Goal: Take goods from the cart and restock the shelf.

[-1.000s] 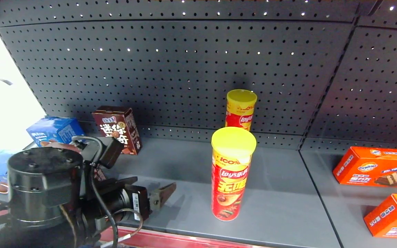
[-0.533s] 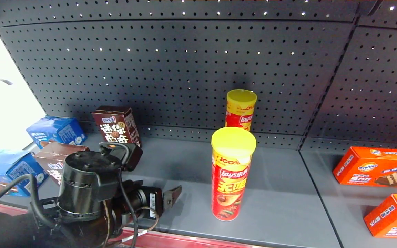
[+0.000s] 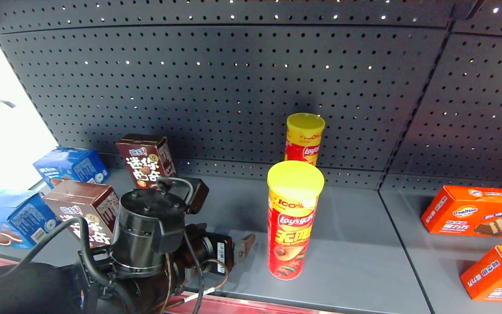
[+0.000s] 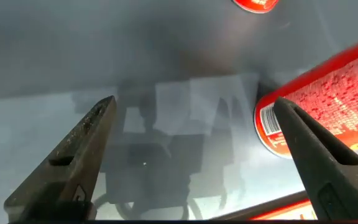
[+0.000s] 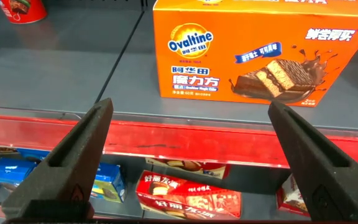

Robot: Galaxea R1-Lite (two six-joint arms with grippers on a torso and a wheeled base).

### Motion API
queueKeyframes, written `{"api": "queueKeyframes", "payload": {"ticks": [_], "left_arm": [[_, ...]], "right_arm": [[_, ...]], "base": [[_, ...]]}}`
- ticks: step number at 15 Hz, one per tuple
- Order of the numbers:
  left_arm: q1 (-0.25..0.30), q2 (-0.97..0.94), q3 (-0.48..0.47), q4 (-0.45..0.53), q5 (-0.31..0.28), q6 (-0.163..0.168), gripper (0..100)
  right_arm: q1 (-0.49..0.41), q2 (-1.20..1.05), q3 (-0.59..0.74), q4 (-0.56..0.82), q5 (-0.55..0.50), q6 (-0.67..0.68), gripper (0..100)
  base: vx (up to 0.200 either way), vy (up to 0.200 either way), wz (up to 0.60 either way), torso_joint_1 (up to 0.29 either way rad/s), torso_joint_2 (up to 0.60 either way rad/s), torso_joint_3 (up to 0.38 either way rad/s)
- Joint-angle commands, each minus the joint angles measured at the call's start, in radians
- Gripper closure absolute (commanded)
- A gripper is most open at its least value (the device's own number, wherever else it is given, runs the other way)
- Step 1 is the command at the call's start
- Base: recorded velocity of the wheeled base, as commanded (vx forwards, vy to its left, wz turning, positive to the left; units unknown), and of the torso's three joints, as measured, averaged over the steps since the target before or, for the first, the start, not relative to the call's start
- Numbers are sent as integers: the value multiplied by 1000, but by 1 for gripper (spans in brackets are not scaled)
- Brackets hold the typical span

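Two red chip cans with yellow lids stand on the grey shelf (image 3: 355,261): the front can (image 3: 293,220) mid-shelf and the back can (image 3: 304,138) against the pegboard. My left gripper (image 3: 245,247) is low over the shelf's front, just left of the front can, open and holding nothing. In the left wrist view the left gripper (image 4: 194,102) has its jaws spread, with the front can (image 4: 328,99) beside one finger and apart from it. My right gripper (image 5: 189,106) is open and empty in front of an orange box (image 5: 253,50) at the shelf's front edge.
Two brown boxes (image 3: 148,159) (image 3: 83,205) and two blue boxes (image 3: 71,165) (image 3: 9,216) fill the shelf's left end. Orange boxes (image 3: 477,211) (image 3: 497,272) lie on the right section. A red rail (image 5: 197,134) edges the shelf, with more packs (image 5: 185,196) on the level below.
My left arm has moved to the right along the shelf's front toward the front can, uncovering the near brown box. The cans and boxes have not moved.
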Motion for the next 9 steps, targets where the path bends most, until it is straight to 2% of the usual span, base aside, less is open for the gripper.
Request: {"api": "queueKeyframes", "payload": {"ticks": [1, 4, 9], "left_arm": [[-2, 15, -22, -2, -1, 0, 0], [-4, 41, -59, -2, -1, 0, 0], [-39, 70, -106, 0, -1, 8, 0]], "right_arm": [[0, 1, 0, 0, 0, 0, 0], [0, 1, 0, 0, 0, 0, 0], [0, 1, 0, 0, 0, 0, 0]], "base": [[0, 0, 0, 0, 0, 0], [0, 0, 0, 0, 0, 0], [0, 0, 0, 0, 0, 0]]}}
